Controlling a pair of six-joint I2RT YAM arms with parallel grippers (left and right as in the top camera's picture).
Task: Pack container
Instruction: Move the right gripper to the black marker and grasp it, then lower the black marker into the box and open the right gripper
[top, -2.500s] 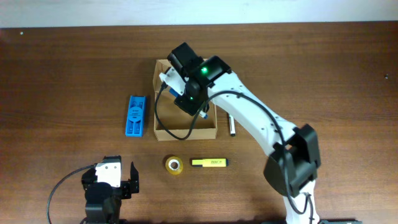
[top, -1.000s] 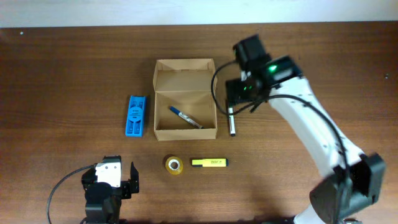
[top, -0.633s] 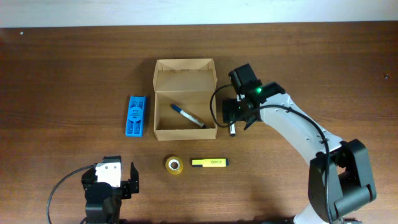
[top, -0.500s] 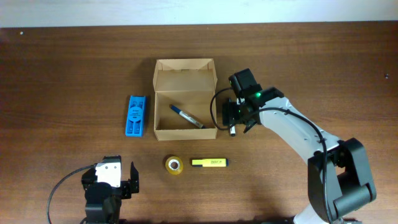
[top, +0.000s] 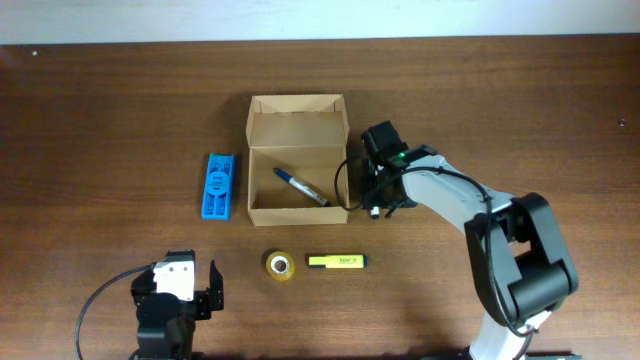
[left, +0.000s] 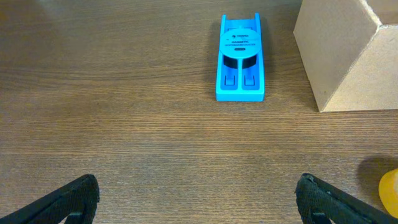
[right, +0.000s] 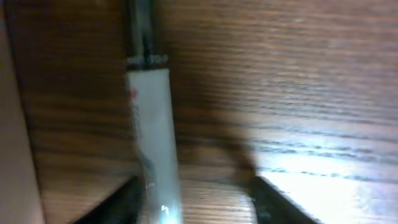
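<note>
Right claw (top: 373, 207) points down just beside the open container (top: 297, 122).

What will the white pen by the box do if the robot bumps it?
The pen looks round and smooth, so it would probably roll sideways on the table. It looks thin and stiff, so likely light to lift.

R jaws off container (top: 297, 214), astride marker (right: 152, 124)
</note>
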